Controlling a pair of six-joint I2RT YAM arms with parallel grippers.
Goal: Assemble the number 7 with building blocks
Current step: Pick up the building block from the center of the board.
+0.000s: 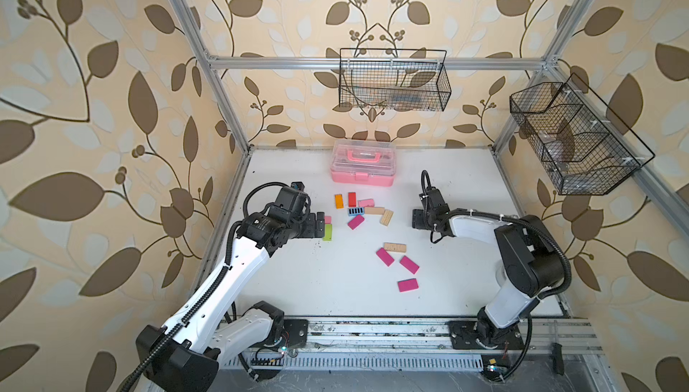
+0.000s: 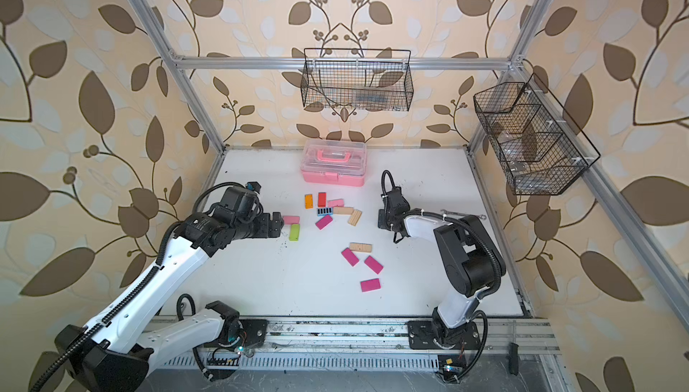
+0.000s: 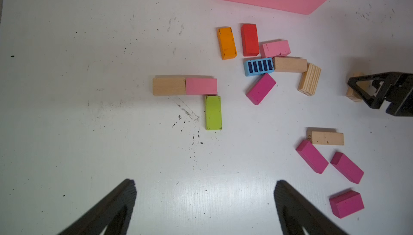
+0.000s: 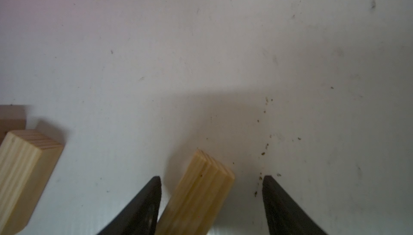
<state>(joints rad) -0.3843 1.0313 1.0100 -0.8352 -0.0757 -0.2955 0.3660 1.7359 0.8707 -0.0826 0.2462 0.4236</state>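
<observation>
Building block (image 4: 196,197) sits inside the parted right tool (image 4: 212,177), gap one side; left tool (image 3: 205,181) spread wide.

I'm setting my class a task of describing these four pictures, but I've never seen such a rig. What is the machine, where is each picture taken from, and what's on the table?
Two robot arms stand at the edge of a white table, each ending in a two-finger gripper. Two pictures look down from one overhead camera. The other two come from cameras on the arms' wrists.

Small coloured blocks lie scattered in front of a pink case. A wooden block and a light pink block sit end to end, with a lime green block below the pink one's end: the start of a seven.

The left gripper is open and empty. The right gripper is open around a plywood block but does not grip it yet.
</observation>
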